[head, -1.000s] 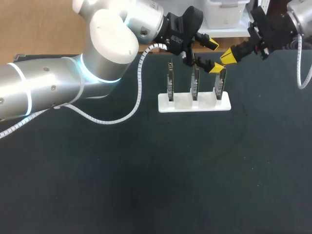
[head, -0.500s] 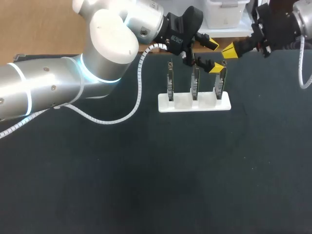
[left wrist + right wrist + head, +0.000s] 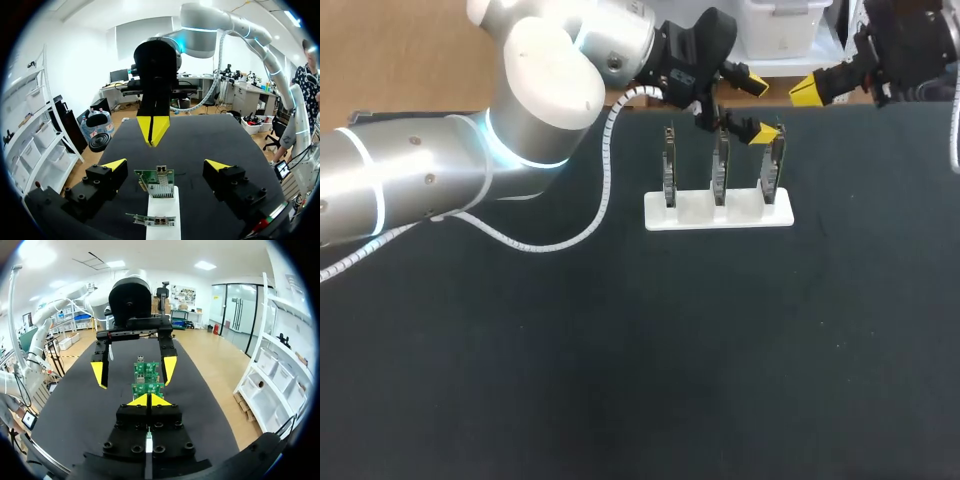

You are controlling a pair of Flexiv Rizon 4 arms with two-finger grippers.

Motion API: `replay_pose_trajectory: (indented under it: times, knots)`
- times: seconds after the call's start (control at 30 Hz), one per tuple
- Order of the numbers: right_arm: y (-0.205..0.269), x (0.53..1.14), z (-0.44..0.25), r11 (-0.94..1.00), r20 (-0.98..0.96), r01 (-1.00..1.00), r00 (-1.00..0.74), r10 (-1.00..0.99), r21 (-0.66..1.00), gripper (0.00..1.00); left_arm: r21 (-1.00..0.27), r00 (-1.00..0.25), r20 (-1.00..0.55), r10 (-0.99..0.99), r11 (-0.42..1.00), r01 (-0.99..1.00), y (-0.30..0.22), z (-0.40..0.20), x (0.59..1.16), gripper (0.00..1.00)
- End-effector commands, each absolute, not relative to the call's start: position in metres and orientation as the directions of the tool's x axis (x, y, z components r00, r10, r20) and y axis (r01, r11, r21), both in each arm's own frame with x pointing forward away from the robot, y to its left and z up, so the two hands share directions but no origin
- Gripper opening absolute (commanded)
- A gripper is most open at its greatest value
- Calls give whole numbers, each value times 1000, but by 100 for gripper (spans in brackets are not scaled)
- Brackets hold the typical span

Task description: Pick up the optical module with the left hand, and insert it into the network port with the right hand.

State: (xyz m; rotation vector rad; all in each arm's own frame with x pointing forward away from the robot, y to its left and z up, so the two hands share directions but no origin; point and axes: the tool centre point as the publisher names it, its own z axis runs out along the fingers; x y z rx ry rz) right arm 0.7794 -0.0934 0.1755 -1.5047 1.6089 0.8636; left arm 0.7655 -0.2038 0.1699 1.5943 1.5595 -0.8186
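Three green circuit boards (image 3: 719,170) with metal port cages stand upright in a white holder (image 3: 718,214) near the table's far edge. My left gripper (image 3: 756,108) hangs open over the rightmost board (image 3: 773,168). In the left wrist view that board (image 3: 156,182) rises between the yellow fingertips (image 3: 115,165) without touching them. My right gripper (image 3: 808,92) is shut, above and to the right of the holder, with nothing visible in it. It faces the left gripper (image 3: 134,371) across the boards (image 3: 148,388). I cannot make out a separate optical module.
The dark table mat (image 3: 620,350) spreads wide in front of the holder. Its far edge (image 3: 880,106) runs just behind the boards. A white coiled cable (image 3: 570,240) from my left arm droops low over the table to the left of the holder.
My right gripper, still shut, has drawn back from the rightmost board, up and to the right toward the far edge. The left arm has stayed nearly still, open.
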Motion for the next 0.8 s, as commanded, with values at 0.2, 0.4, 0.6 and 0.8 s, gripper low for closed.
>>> replay_pose_trajectory:
  times: [0.2,0.4,0.6,0.8]
  knots:
    - [-103,775,188,108,-877,-993,-2,-481,-57,0,152,76,-841,536,99,983,-182,186,772,100]
    - [-108,775,195,123,-873,-989,9,-487,-79,0,199,66,-835,546,188,962,-158,196,779,100]
    - [-112,777,196,180,-875,-980,-15,-484,-83,18,222,54,-832,551,243,944,-145,200,783,100]
    - [-112,777,196,180,-875,-980,-15,-484,-83,100,222,54,-832,551,243,944,-145,200,783,100]
